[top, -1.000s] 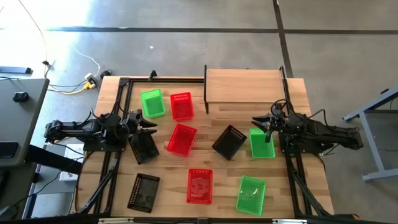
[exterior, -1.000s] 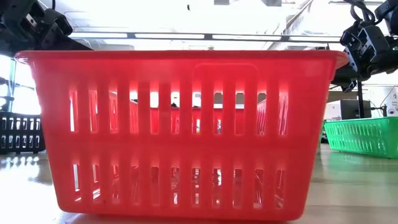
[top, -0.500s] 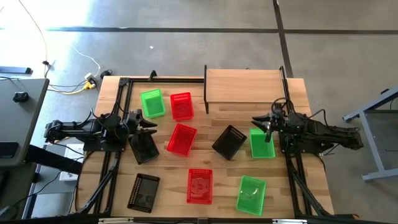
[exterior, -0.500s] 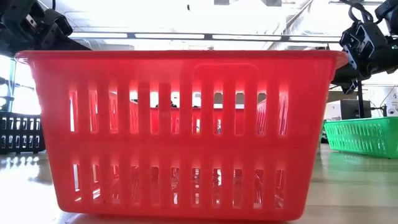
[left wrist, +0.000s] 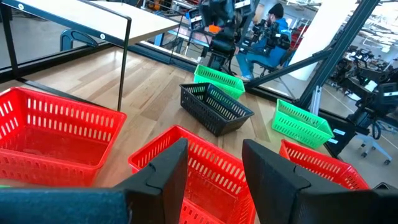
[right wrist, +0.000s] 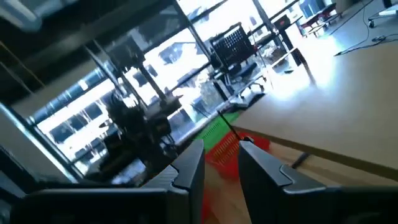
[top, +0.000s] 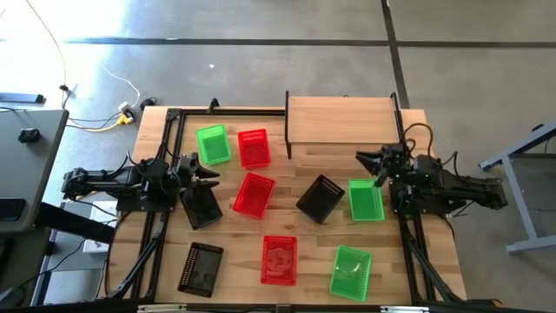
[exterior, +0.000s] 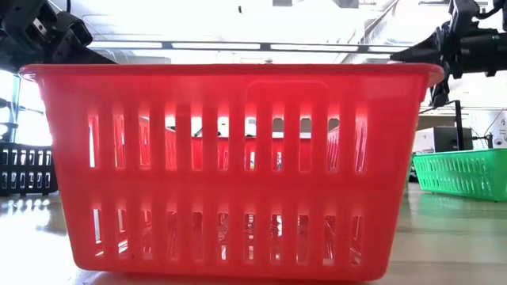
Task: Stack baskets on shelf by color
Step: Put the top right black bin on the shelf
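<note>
Right gripper (top: 363, 157) fingers slightly parted and empty, raised beside the shelf (top: 340, 115); left gripper (top: 213, 175) fingers (left wrist: 163, 171) parted, empty.

The green basket (top: 366, 199) lies just below the right gripper, long axis running front to back. A tilted black basket (top: 320, 197) sits beside it. The left gripper hovers between another black basket (top: 201, 207) and a green basket (top: 254, 194).

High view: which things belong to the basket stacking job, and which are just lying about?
Job: three red plastic mesh baskets, three green baskets, three black baskets, light wooden shelf on black posts.
Lying about: white cables with yellow plug on the floor, grey desk at left.
</note>
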{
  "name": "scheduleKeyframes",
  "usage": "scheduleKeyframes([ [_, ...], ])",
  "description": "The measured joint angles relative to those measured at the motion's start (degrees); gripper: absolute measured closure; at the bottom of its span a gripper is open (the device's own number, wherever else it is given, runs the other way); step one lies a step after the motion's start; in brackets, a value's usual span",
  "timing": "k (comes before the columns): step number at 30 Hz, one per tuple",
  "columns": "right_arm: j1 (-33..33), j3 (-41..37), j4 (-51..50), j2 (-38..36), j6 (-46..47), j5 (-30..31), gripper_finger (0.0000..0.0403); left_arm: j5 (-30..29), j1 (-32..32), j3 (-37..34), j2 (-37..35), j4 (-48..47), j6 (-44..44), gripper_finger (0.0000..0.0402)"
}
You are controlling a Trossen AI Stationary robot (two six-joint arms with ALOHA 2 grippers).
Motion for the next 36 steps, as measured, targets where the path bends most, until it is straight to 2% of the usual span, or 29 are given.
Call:
scheduleKeyframes([
  [11, 0.0, 0.0, 8.65, 0.05, 8.9, 2.23, 0.032, -0.1, -0.01, 0.0, -0.01, 0.03, -4.99, 0.0259],
  [19, 0.0, 1.84, 12.24, 1.89, 8.56, 2.39, 0.032, -0.22, 0.0, 0.0, 0.0, 0.04, -8.36, 0.0259],
  [25, 0.0, 8.8, 9.98, 10.03, 5.04, 0.21, 0.032, -0.22, 0.01, 0.0, 0.0, 0.04, -8.62, 0.0259],
  [30, 0.01, 16.66, 0.45, 18.91, 6.26, -2.72, 0.032, -0.22, 0.01, 0.0, 0.0, 0.04, -8.62, 0.0259],
  [36, 0.02, 26.33, -9.02, 30.51, 8.63, -9.53, 0.032, -1.11, 0.0, 0.0, -0.02, 0.04, -10.98, 0.0259],
])
